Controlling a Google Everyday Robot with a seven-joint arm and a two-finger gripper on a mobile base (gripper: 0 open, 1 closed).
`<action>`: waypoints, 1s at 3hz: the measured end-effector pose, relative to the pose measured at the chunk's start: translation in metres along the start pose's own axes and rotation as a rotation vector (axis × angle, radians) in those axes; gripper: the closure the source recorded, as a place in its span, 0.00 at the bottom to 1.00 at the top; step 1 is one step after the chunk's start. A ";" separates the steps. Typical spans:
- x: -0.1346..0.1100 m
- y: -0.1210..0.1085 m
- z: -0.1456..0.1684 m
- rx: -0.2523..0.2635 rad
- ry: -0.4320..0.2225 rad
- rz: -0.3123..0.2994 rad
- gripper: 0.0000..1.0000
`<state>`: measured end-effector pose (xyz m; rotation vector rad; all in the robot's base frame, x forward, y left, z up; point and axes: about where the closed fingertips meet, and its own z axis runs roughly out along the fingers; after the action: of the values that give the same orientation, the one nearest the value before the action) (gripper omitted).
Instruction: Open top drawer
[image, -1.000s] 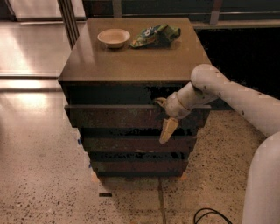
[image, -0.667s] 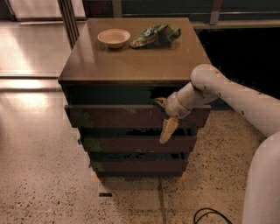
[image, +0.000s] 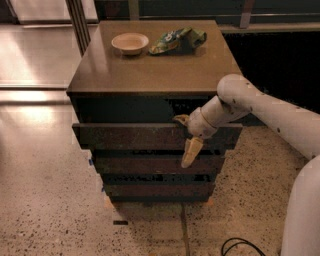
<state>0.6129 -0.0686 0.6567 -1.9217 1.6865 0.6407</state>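
Hooking the top drawer (image: 130, 136) by its upper edge suits it, I judge, since its flat dark front offers no handle. It sits just under the tabletop (image: 150, 70), standing a little proud of the cabinet, with a dark gap above it. My hand (image: 186, 136) is toward its right end, spread: one finger (image: 181, 119) reaches over the rim into that gap, the other (image: 192, 152) hangs down in front of the wood. My arm (image: 260, 107) comes in from the right. The two shorter fronts (image: 150, 164) below are stepped back. A bowl (image: 130, 42) and a crumpled green bag (image: 177, 40) rest near the tabletop's far edge.
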 end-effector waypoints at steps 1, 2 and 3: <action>0.000 0.000 0.000 0.000 0.000 0.000 0.00; 0.000 0.011 0.008 -0.003 0.002 -0.003 0.00; -0.002 0.012 0.004 0.004 0.001 0.000 0.00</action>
<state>0.6006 -0.0654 0.6543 -1.9198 1.6871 0.6360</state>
